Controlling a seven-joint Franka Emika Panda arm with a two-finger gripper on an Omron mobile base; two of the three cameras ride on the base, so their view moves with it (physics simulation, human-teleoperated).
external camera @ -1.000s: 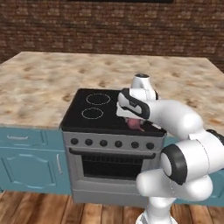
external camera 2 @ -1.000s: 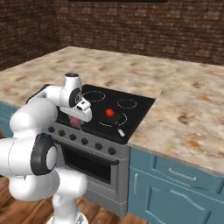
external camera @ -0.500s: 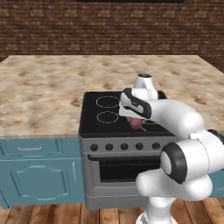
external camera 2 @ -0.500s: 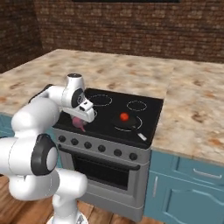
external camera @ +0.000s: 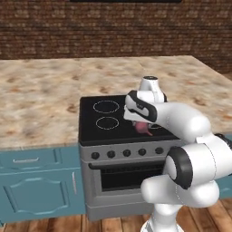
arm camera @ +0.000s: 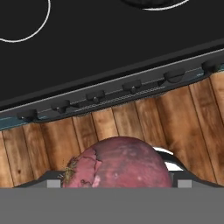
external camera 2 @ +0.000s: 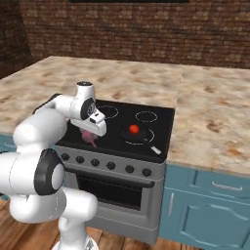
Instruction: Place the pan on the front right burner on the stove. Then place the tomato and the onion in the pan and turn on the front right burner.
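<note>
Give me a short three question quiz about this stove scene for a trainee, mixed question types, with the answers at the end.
1. True or false: the tomato lies in the pan.
2. What does the gripper hold? A) the onion B) a knob C) nothing
3. Fill in: the pan sits on the front ____ burner of the stove.

Key: 1 true; 2 A; 3 right.

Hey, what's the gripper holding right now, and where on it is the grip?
The gripper holds the onion, clamped across its round sides, over the floor in front of the stove.
</note>
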